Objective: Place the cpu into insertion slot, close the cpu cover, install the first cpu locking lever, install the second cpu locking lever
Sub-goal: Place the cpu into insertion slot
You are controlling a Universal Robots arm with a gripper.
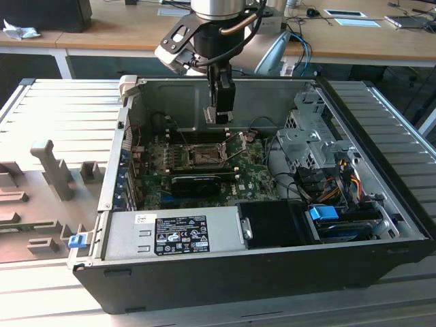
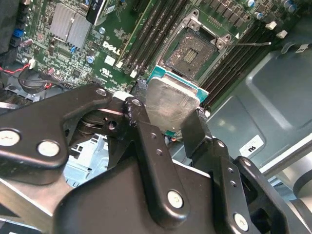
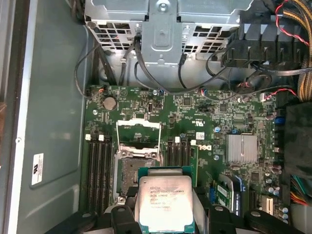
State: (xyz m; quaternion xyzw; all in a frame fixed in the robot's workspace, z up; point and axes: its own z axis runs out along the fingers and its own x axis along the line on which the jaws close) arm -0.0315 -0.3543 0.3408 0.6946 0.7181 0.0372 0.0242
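**A:** Where's the cpu [image 3: 165, 202], the thin square chip with the pale silvery metal face and green edge?
**B:** Pinched by its edges in the black gripper [image 2: 168, 117], up above the board.
**A:** And the insertion slot [image 3: 131, 170], the square dark socket with a silvery rim?
**B:** Empty. The cpu cover [image 3: 139, 123], a silvery metal frame, is swung open along one edge.

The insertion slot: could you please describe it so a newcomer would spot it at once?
Look inside the open computer case, at the green motherboard. On it sits the insertion slot, a square dark socket with a silvery rim; the long black memory slots flanking it are narrow strips.
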